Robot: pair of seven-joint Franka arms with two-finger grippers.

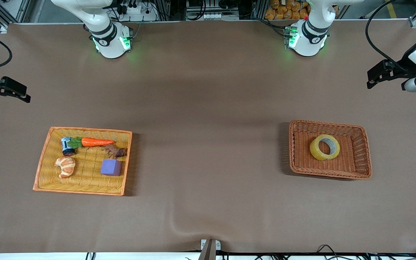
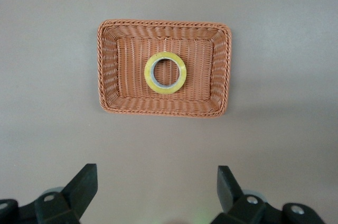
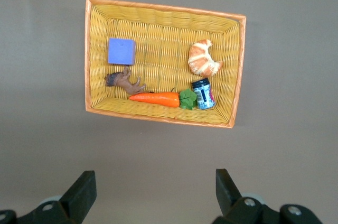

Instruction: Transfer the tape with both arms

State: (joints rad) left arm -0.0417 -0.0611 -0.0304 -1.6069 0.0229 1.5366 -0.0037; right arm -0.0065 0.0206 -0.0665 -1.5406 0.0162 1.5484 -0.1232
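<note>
The tape point(image 1: 325, 147), a yellowish ring, lies in the brown wicker basket point(image 1: 326, 124) toward the left arm's end of the table. It also shows in the left wrist view point(image 2: 165, 72), in the middle of that basket point(image 2: 163, 23). My left gripper point(image 1: 374, 76) hangs high over the table's edge at that end, apart from the basket, open and empty point(image 2: 157, 174). My right gripper point(image 1: 11, 94) hangs high over the table's edge at the right arm's end, open and empty point(image 3: 156, 176).
A yellow wicker basket point(image 1: 85, 129) toward the right arm's end holds a carrot point(image 1: 96, 142), a croissant point(image 1: 66, 166), a purple cube point(image 1: 111, 167), a small can point(image 1: 67, 146) and a brown toy animal point(image 1: 116, 151). It also shows in the right wrist view point(image 3: 163, 6).
</note>
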